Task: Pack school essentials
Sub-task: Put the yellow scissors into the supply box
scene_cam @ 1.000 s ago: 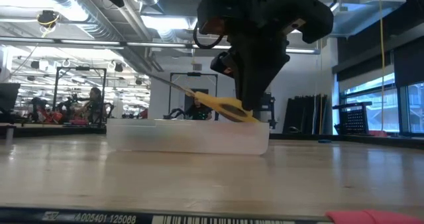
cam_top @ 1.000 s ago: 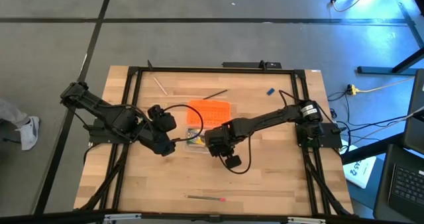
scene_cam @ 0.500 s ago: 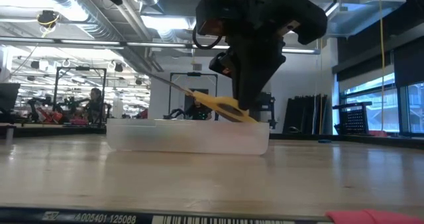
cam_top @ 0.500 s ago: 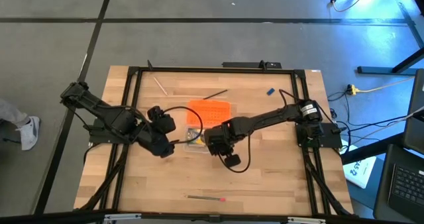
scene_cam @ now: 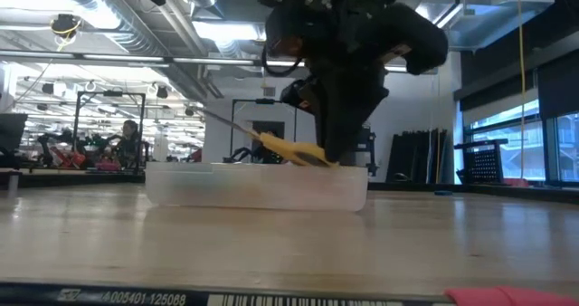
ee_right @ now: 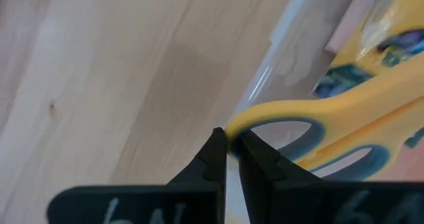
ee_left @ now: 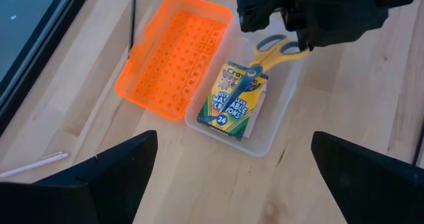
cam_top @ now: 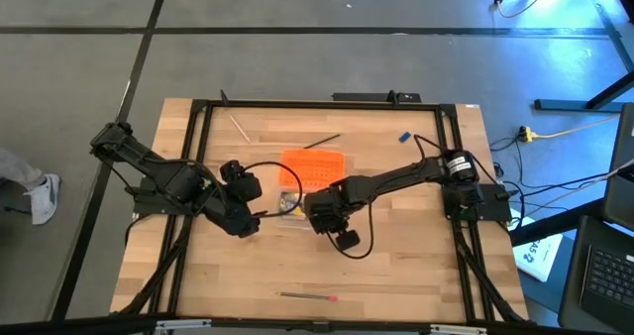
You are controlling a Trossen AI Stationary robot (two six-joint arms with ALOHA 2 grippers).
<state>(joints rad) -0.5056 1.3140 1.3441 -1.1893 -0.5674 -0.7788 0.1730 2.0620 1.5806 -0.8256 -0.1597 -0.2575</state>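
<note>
The yellow-handled scissors [ee_left: 275, 50] hang over the clear box [ee_left: 278, 121], where the green-yellow crayon box [ee_left: 232, 101] lies flat. My right gripper [ee_right: 228, 141] is shut on the scissors above the box's right end [cam_top: 317, 211]. My left gripper [ee_left: 235, 184] [cam_top: 248, 224] waits open just left of the box. A dark pencil [cam_top: 322, 140], a white pencil [cam_top: 239, 127] and a tiny blue piece [cam_top: 404, 136] lie near the far edge. The red-tipped pencil [cam_top: 307, 297] lies near the near edge. My right gripper pinches the rim of one yellow handle loop [ee_right: 242, 123] between its two fingertips [ee_right: 213, 151], coming from above. The scissors [scene_cam: 289, 148] are tilted: the handles sit low at the box's rim and the blades [scene_cam: 226, 123] slant up toward the table's left, over the crayon box.
The orange lid [cam_top: 314, 167] lies open on the table beside the box's far side. Black frame rails [cam_top: 198, 157] run along the table's sides. Bare wood lies in front of the box toward the near edge.
My right gripper has moved a little toward the table's left and slightly down, still shut on the scissors. The handles now sit lower, closer to the box's rim. The blades still slant upward.
</note>
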